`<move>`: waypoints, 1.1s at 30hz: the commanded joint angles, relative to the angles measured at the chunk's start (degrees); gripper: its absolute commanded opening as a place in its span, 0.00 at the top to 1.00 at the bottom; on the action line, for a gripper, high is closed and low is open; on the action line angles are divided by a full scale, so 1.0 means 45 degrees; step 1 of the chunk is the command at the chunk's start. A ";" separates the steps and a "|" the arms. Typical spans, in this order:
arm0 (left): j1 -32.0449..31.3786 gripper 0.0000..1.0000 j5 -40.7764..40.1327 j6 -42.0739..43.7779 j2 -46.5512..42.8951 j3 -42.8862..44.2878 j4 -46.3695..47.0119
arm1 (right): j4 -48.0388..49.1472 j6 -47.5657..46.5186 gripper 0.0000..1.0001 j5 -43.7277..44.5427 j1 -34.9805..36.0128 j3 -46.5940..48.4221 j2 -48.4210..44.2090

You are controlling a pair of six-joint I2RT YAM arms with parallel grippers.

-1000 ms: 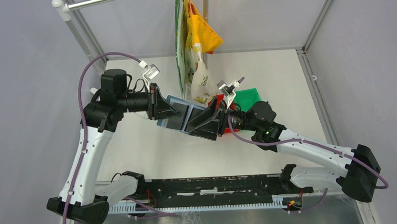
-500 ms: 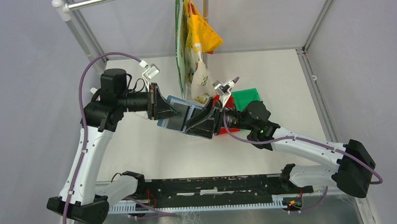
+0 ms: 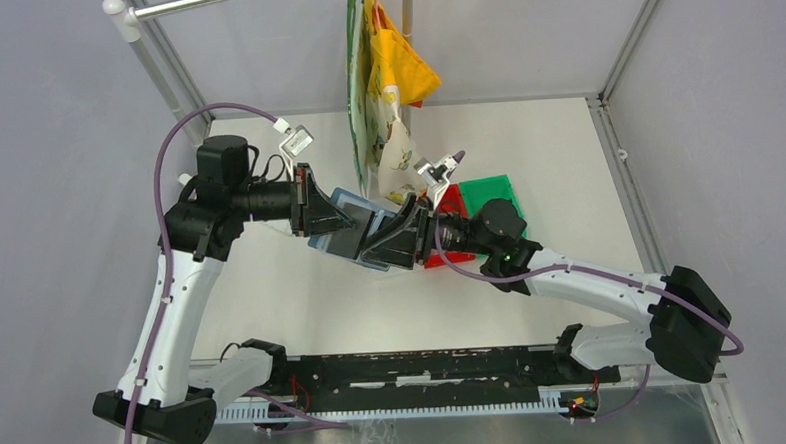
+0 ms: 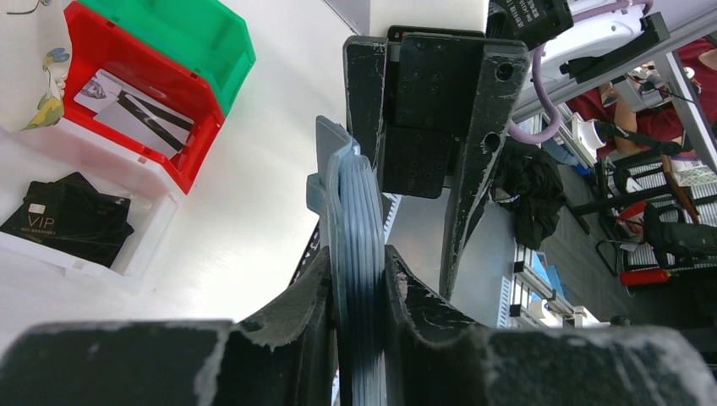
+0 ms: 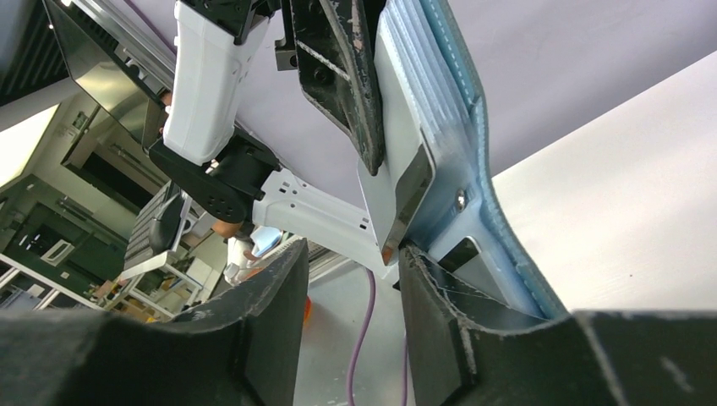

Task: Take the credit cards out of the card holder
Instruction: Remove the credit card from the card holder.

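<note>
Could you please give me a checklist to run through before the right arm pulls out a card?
1. Left gripper clamped on the soft teal-blue folding card holder: ok.
2. Card holder held clear of the white table: ok.
3. Pale grey card edge exposed toward the right gripper: ok.
4. Right gripper closed on that card: not ok, jaws apart.
5. Red plastic bin has room beside its pale cards: ok.

Your left gripper (image 4: 359,264) clamps the card holder (image 4: 353,211) edge-on. Your right gripper (image 5: 351,254) faces it from the holder's opposite side, jaws parted, both forearms pointing at each other.
</note>
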 commanded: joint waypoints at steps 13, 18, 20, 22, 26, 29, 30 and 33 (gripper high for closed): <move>-0.0084 0.79 0.1037 -0.0660 -0.0261 0.0102 0.0927 | 0.4321 0.2092 0.82 0.1299 0.0082 0.0448 0.0805; -0.0086 0.75 0.1266 -0.0669 -0.0359 -0.0131 0.0926 | 0.4113 0.1962 0.78 0.1811 0.0061 0.0543 0.0683; -0.0083 0.75 0.1326 -0.0696 -0.0398 -0.0154 0.0970 | 0.3702 0.1871 0.79 0.2193 0.0062 0.0663 0.0688; -0.0091 0.75 0.1364 -0.0753 -0.0424 -0.0170 0.1019 | 0.3318 0.1891 0.84 0.2560 0.0061 0.0685 0.0683; -0.0079 0.70 0.1600 -0.0738 -0.0475 -0.0055 0.1051 | 0.2888 0.1721 1.00 0.2737 0.0058 0.0618 0.0596; -0.0084 0.58 0.1906 -0.0628 -0.0520 0.0023 0.1031 | 0.2843 0.1498 1.00 0.2685 0.0061 0.0462 0.0378; -0.0074 0.56 0.1976 -0.0612 -0.0530 -0.0005 0.1037 | 0.2774 0.1369 1.00 0.2660 0.0048 0.0427 0.0282; -0.0072 0.54 0.2213 -0.0397 -0.0518 -0.0083 0.0836 | 0.2342 0.0900 1.00 0.2586 0.0068 0.0311 -0.0056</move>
